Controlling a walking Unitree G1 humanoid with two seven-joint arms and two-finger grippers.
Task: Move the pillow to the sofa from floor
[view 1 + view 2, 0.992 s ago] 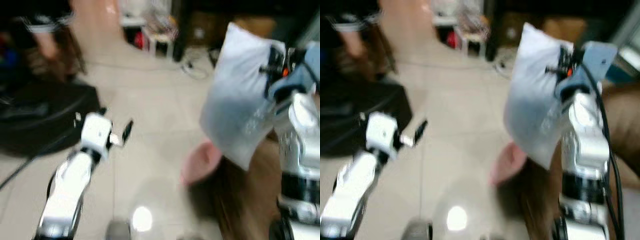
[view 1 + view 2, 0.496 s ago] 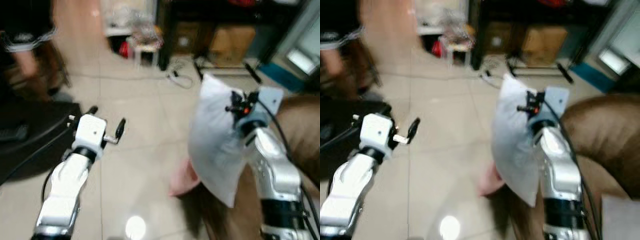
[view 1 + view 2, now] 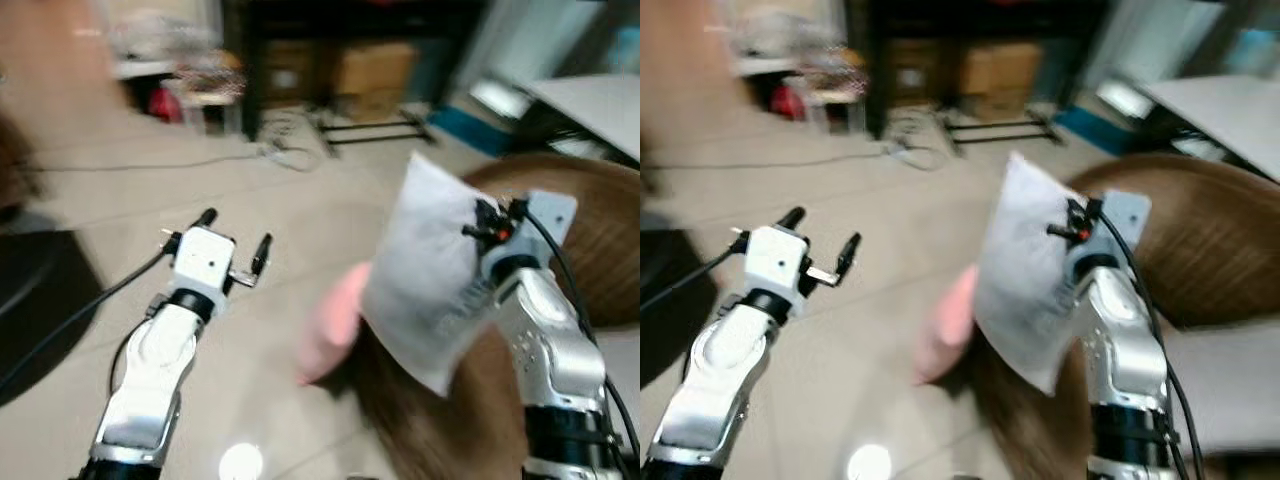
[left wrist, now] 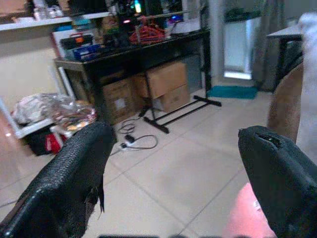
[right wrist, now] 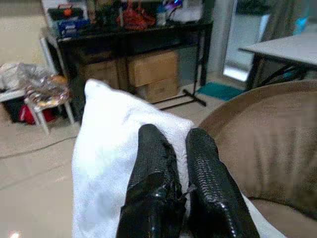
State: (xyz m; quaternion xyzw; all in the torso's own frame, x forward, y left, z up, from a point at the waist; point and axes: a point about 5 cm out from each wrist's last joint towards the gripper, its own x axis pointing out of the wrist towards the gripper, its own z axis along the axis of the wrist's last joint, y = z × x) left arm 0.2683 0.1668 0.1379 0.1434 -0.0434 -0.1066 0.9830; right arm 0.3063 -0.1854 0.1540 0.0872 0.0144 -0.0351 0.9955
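Observation:
A white pillow [image 3: 425,275] hangs in the air beside the brown sofa [image 3: 590,235], pinched at its upper edge by my right gripper [image 3: 487,222], which is shut on it. In the right wrist view the two black fingers [image 5: 168,183] press together on the white pillow [image 5: 106,148], with the sofa's brown arm [image 5: 257,134] just beyond. My left gripper [image 3: 235,235] is held out over the tiled floor, open and holding nothing; its fingers [image 4: 74,183] stand wide apart in the left wrist view.
A pink object [image 3: 330,320] lies on the floor at the sofa's front corner. A black shelf with cardboard boxes [image 4: 158,87] and a cable [image 3: 280,152] stand at the back. A white table [image 3: 590,95] is behind the sofa. A dark mat [image 3: 30,300] lies at left.
The camera has swung to the right, bringing the brown sofa and white table into view. The pillow stays held in my right gripper, now beside the sofa's arm.

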